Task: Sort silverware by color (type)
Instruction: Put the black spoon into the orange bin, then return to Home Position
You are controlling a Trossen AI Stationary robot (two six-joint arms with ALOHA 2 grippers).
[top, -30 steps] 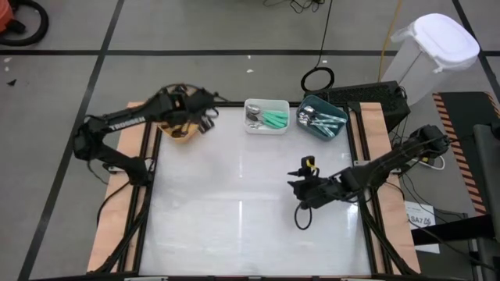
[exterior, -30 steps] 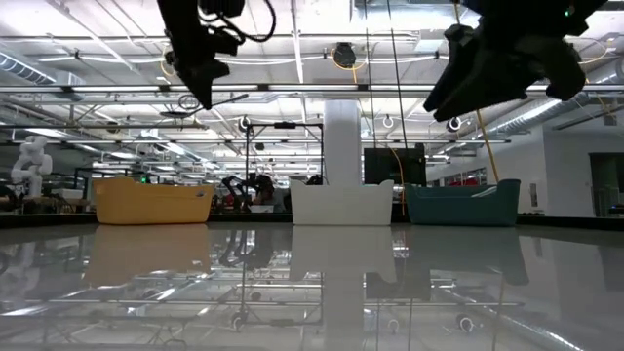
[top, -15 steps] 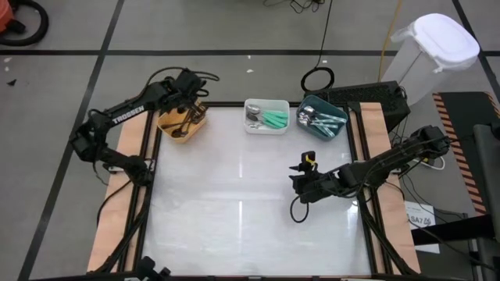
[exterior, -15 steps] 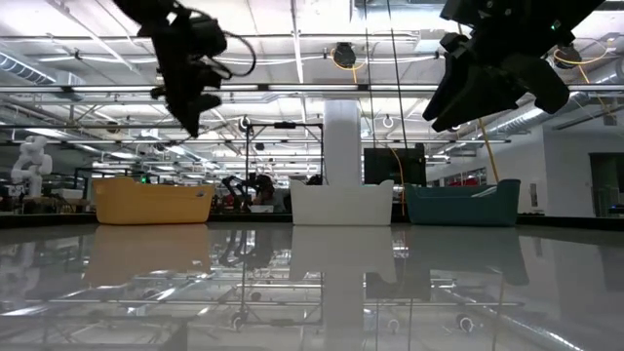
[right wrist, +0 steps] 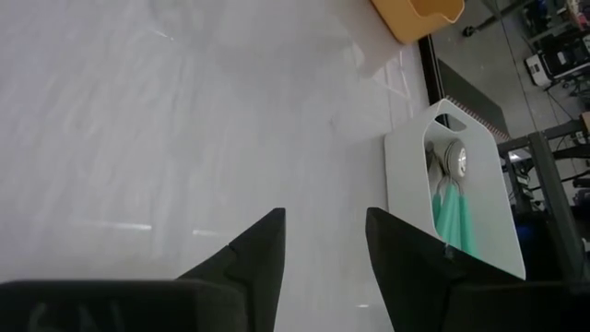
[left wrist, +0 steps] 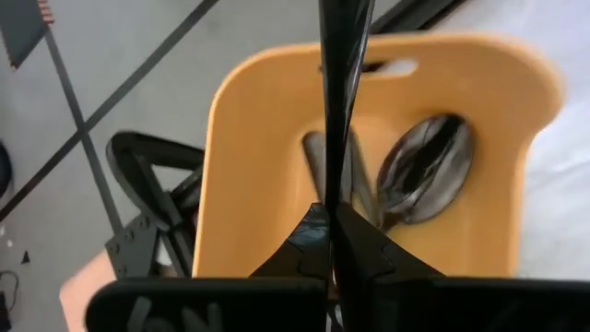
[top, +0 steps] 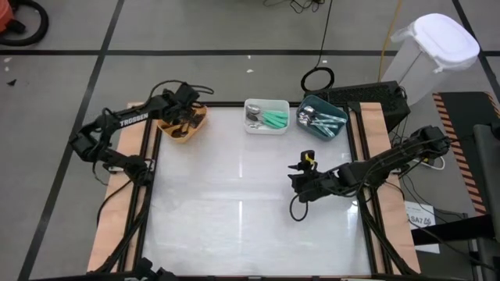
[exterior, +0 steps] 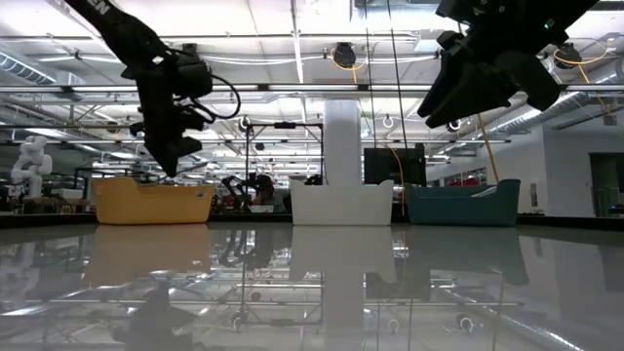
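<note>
Left gripper (top: 185, 117) over orange bin (top: 195, 125) at table's 11 o'clock corner; fingers pressed together, pinching black-handled spoon (left wrist: 343, 83), handle standing up between them in left wrist view; more dark spoons (left wrist: 424, 171) lying inside bin below; right gripper (top: 301, 187) hanging above table (top: 234, 211) toward 3 o'clock, fingers (right wrist: 253, 249) spread, nothing between them; mint-handled spoons (top: 273, 119) in white bin (top: 251, 104) at 12 o'clock; silver spoons (top: 312, 119) in teal bin (top: 337, 133) just right of it.
</note>
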